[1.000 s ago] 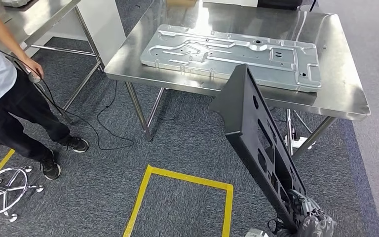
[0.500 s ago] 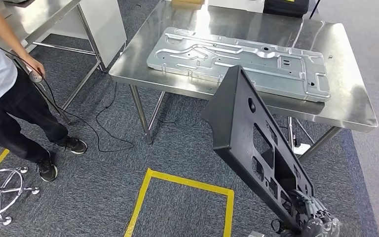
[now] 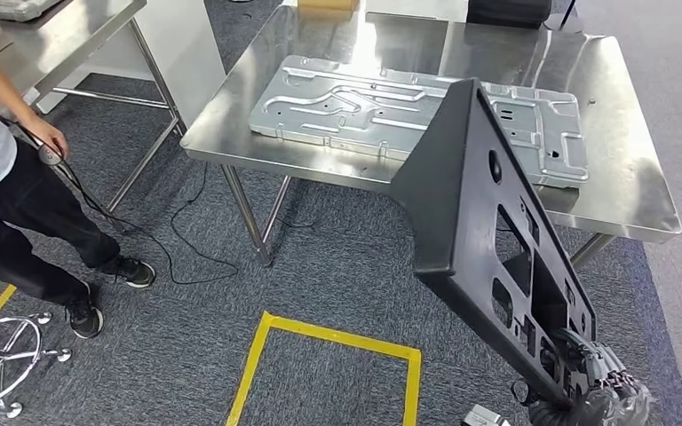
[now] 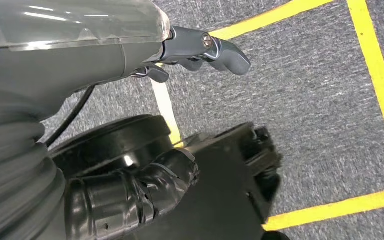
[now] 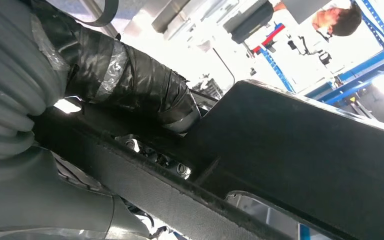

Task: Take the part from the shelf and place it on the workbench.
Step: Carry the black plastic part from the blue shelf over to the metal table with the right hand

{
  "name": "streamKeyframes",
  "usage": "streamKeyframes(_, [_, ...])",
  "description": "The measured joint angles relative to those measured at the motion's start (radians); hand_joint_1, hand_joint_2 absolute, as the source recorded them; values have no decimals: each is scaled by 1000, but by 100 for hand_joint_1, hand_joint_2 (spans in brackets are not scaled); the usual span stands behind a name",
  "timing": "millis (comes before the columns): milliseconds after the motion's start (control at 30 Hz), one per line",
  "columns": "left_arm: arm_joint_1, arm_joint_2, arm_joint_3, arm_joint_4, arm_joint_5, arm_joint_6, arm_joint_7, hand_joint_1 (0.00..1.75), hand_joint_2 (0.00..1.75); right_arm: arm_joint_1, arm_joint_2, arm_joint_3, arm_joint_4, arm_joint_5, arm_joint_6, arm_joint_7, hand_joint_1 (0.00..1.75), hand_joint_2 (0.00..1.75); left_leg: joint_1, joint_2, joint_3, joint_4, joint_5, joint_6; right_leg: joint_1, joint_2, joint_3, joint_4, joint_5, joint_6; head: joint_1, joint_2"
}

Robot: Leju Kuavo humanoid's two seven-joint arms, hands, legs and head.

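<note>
Left hand: hanging low over grey carpet and yellow floor tape in its wrist view, the left hand (image 4: 200, 50) has its fingers loosely apart and holds nothing.
Person: at the far left a person in a pale shirt and dark trousers (image 3: 0, 191) stands by a side table, holding a small corded device.
Floor marking: a yellow tape rectangle (image 3: 320, 333) lies on the carpet just short of the bench.
Workbench: the stainless steel workbench (image 3: 626, 191) stands ahead, carrying a large silver stamped metal panel (image 3: 355, 102) across most of its top.
Part: the long black plastic panel with cut-out openings (image 3: 471, 204) rises from lower right, its broad upper end overlapping the bench's near edge in the head view.
Right hand: the right hand (image 3: 599, 382) grips the black panel's lower end, fingers closed around it.
Change: over the last second the black panel has loomed larger and its top has climbed a little higher above the bench edge; the whole scene has shifted too, so the camera moved.
Meaning: carrying seems nearly over; placement remains, likely on bare steel right of the silver panel.
</note>
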Motion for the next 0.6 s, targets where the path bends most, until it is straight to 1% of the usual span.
streamKeyframes(33, [0, 0, 0, 0, -1, 0, 0, 0, 175, -3, 0, -1, -3, 1, 0, 1, 175, 175, 0, 0, 23, -69, 47, 4, 0, 1, 9, 0, -6, 2, 0, 0])
streamKeyframes(67, [0, 1, 0, 0, -2, -1, 0, 0, 175, -7, 0, -3, -6, 1, 0, 2, 175, 175, -2, 0, 47, -133, 78, 8, 2, 1, 16, 0, -12, 6, 0, 0])
streamKeyframes(100, [-1, 1, 0, 0, -4, -1, 1, 0, 175, -13, -1, -6, -9, 2, 0, 4, 175, 175, -4, 0, 68, -181, 98, 12, 3, 2, 20, 0, -18, 12, 0, 0])
streamKeyframes(133, [-2, 1, -1, 0, -6, -2, 1, 0, 175, -20, -2, -10, -11, 3, 0, 5, 175, 175, -6, 0, 78, -204, 101, 15, 4, 2, 23, 0, -22, 17, 1, 0])
streamKeyframes(167, [-3, 1, -1, 0, -8, -3, 1, 0, 175, -27, -2, -15, -13, 3, 0, 7, 175, 175, -10, 0, 82, -207, 95, 19, 4, 2, 23, -2, -24, 23, 1, 0])
streamKeyframes(233, [-3, 1, -2, 0, -10, -4, 2, 0, 175, -39, -4, -29, -18, 2, 0, 9, 175, 175, -9, -1, 88, -216, 96, 31, 2, 1, 28, -3, -28, 35, 0, 0])
streamKeyframes(267, [-2, 2, -2, 0, -11, -4, 2, 0, 175, -44, -5, -36, -22, 2, 0, 10, 175, 175, -8, -1, 93, -223, 97, 37, 1, 1, 26, 7, -35, 39, 1, 0])
streamKeyframes(300, [-3, 2, -2, 0, -12, -4, 2, 0, 175, -49, -6, -43, -24, 1, 0, 11, 175, 175, -5, -1, 99, -230, 98, 44, 0, 0, 14, 36, -51, 43, 1, 0])
streamKeyframes(333, [-4, 2, -3, 0, -13, -4, 2, 0, 175, -53, -8, -50, -27, 1, 0, 11, 175, 175, -4, 0, 104, -234, 98, 50, -1, 0, -11, 87, -74, 45, 1, 0])
streamKeyframes(367, [-4, 2, -3, 0, -13, -4, 2, 0, 175, -55, -9, -57, -27, 0, 0, 12, 175, 175, -5, 1, 108, -235, 95, 55, 0, 0, -49, 152, -101, 47, 2, 0])
streamKeyframes(400, [-5, 2, -4, 0, -14, -5, 2, 0, 175, -57, -10, -63, -28, 0, 0, 12, 175, 175, -5, 1, 110, -235, 92, 57, 0, 0, -90, 217, -123, 49, 1, 0])
streamKeyframes(433, [-5, 2, -5, 0, -15, -5, 2, 0, 175, -57, -10, -67, -28, 0, 0, 12, 175, 175, -6, 1, 114, -234, 88, 58, -1, 0, -123, 262, -128, 50, 2, 0])
streamKeyframes(467, [-4, 2, -5, 0, -15, -5, 3, 0, 175, -57, -11, -71, -28, 0, 0, 12, 175, 175, -6, 0, 119, -234, 83, 58, -1, 0, -138, 272, -112, 51, 1, 0])
streamKeyframes(500, [-3, 2, -6, 0, -15, -5, 3, 0, 175, -57, -11, -74, -28, 0, 0, 12, 175, 175, -6, -1, 126, -234, 77, 56, -1, 0, -135, 242, -76, 50, 1, 0])
streamKeyframes(533, [-2, 1, -6, 0, -15, -5, 3, 0, 175, -58, -12, -77, -28, 0, 0, 12, 175, 175, -6, -2, 135, -233, 70, 54, -1, 0, -114, 181, -28, 48, 2, 0])
streamKeyframes(567, [-2, 1, -7, 0, -15, -5, 3, 0, 175, -59, -12, -80, -28, 0, 0, 12, 175, 175, -7, -3, 142, -232, 62, 50, 0, 0, -89, 117, 9, 44, 2, 0])
streamKeyframes(600, [-2, 0, -7, 0, -15, -5, 3, 0, 175, -60, -12, -83, -28, 0, 0, 12, 175, 175, -9, -4, 147, -230, 55, 45, 3, 0, -66, 63, 32, 40, 2, 0])
